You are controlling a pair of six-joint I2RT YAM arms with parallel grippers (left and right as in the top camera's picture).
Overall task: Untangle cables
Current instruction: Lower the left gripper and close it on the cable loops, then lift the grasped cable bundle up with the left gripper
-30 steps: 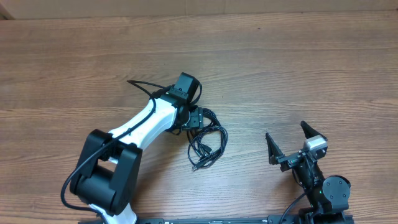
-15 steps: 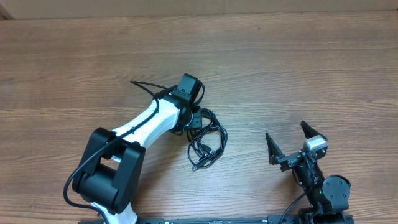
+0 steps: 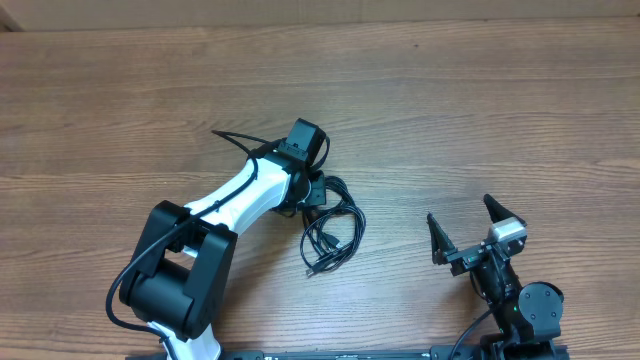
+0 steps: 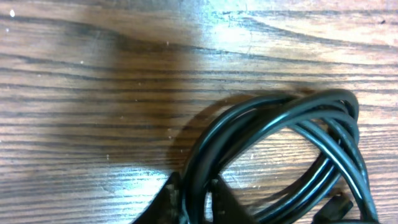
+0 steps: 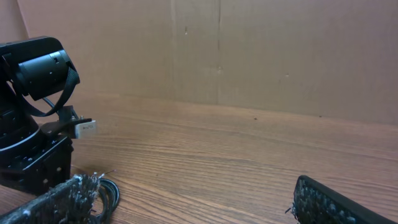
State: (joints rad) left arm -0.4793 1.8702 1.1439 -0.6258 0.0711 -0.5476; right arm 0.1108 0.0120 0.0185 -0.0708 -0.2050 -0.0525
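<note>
left gripper (image 4: 198,205): jaws nearly closed, pinching strands of the tangled thin black cables (image 3: 335,230), mid-table, nearer the wood table (image 3: 500,100)'s front edge. right gripper (image 3: 462,212): wide open, empty, near the front-right corner. Risk: a multi-strand pinch drags the whole knot and tightens it, since nothing anchors the loose ends.

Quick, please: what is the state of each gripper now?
Left gripper: closed on the cables.
Right gripper: open, holding nothing.
</note>
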